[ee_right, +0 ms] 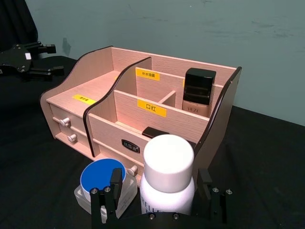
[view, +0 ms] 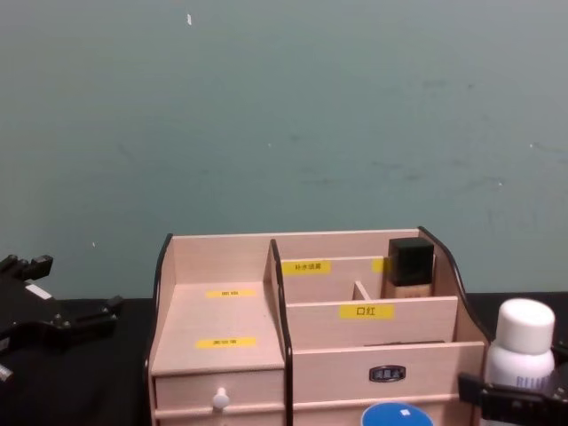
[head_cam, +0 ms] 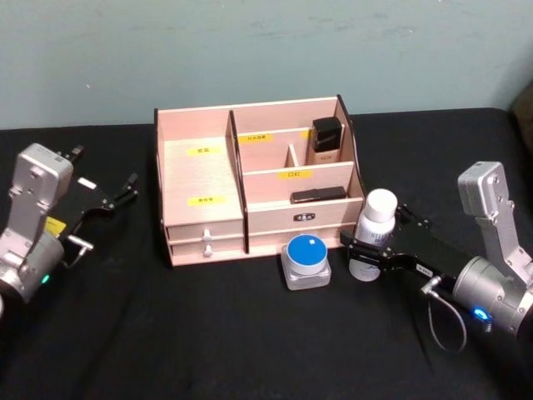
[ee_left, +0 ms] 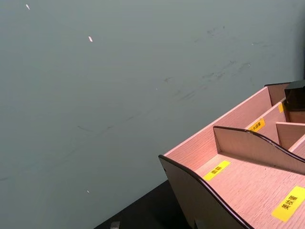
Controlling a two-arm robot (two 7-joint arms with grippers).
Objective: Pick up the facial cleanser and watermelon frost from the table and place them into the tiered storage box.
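Two spread fingers [ee_right: 116, 180] of the right gripper [ee_right: 159, 186] flank the upright bottle [ee_right: 167, 164] without clamping it. The jar [ee_right: 102, 176] stands on the table [ee_right: 38, 157] just outside one finger, and the box [ee_right: 128, 107] is just beyond the fingertips. Left gripper [ee_right: 52, 59], fingers also apart, is past the box's left side, well away from both items.

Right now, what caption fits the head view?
Right end effector, open, brackets the white-capped bottle beside the tiered storage box; left end effector rests at far left.
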